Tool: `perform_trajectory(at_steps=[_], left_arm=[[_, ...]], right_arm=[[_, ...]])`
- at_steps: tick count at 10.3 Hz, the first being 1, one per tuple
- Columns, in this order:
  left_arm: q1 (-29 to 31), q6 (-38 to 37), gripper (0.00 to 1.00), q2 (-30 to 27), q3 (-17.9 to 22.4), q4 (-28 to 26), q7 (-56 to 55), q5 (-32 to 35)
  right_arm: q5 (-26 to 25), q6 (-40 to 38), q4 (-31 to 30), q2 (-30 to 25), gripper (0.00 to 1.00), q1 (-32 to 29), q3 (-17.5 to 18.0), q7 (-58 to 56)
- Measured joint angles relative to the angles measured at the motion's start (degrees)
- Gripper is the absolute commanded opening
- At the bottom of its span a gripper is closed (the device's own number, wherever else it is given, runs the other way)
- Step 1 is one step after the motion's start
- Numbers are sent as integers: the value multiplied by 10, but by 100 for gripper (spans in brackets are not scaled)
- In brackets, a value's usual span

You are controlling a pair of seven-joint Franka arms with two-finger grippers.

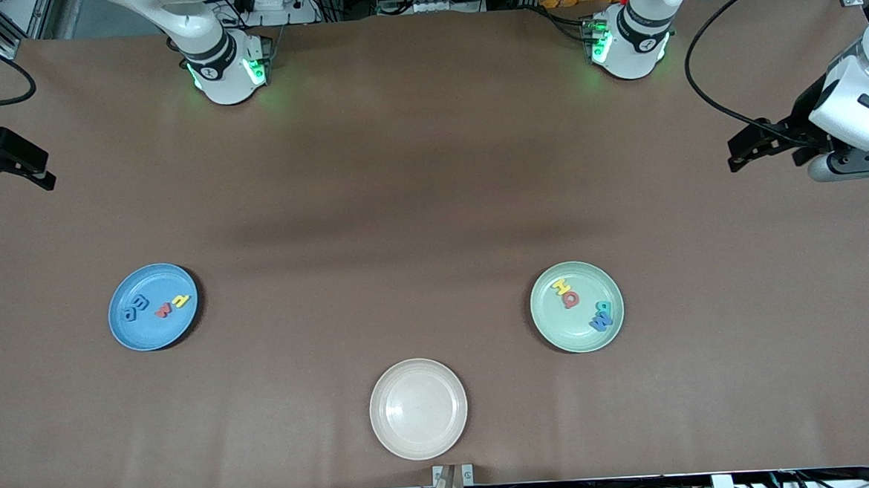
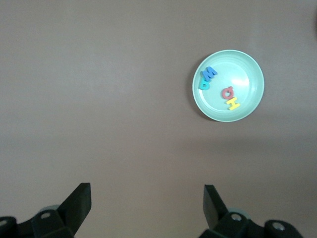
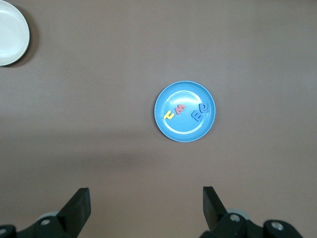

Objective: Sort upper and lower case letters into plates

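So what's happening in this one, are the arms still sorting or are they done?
Nothing is being handled. All eight letters lie in plates: four in the blue plate toward the right arm's end, four in the mint green plate toward the left arm's end. The cream-white plate, nearest the front camera, holds none. The left gripper and right gripper wait open above the table's ends.

Two white arms, glossy rounded shells, each with a black band ringing the base joint and green lights glowing beside it. The left end effector (image 1: 753, 149) is black and angular under a white wrist housing with a silver-grey cylinder; a black cable loops to it. The right end effector (image 1: 3, 166) is matte black too.
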Motion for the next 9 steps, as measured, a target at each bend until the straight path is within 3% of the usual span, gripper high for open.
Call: perform_trajectory(at_steps=[9], left_arm=[[-7,32,100,8,2,5,7,4]], right_arm=[[1,1,0,0,100,1,3,0]])
